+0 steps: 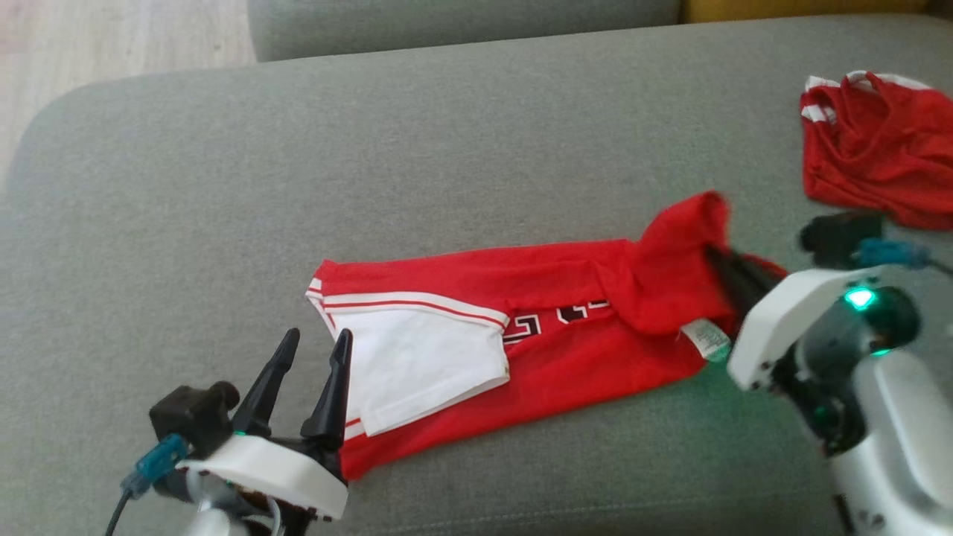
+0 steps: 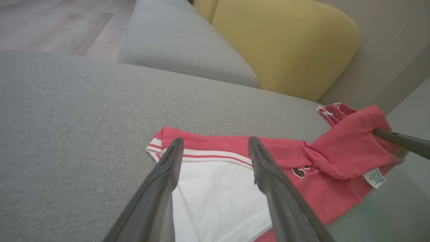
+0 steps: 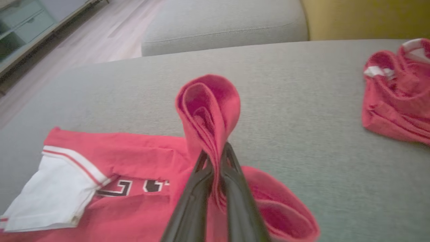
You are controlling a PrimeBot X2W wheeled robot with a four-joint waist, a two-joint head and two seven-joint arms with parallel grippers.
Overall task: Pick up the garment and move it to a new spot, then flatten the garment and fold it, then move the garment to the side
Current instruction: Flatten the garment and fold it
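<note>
A red garment (image 1: 566, 350) with a white sleeve (image 1: 417, 365) and dark lettering lies stretched across the grey sofa cushion (image 1: 447, 149). My right gripper (image 1: 718, 260) is shut on its right end, and a loop of red cloth (image 3: 208, 104) is pinched and lifted between the two fingers. The same raised fold (image 2: 349, 148) shows in the left wrist view, with a white label (image 2: 374, 177) hanging under it. My left gripper (image 1: 316, 346) stands open just above the white sleeve (image 2: 218, 198) at the garment's left end, holding nothing.
A second red garment (image 1: 871, 149) with white trim lies crumpled at the cushion's far right. Behind are another grey cushion (image 2: 181, 40) and a yellow cushion (image 2: 285, 43). Wooden floor (image 1: 112, 52) lies beyond the left edge.
</note>
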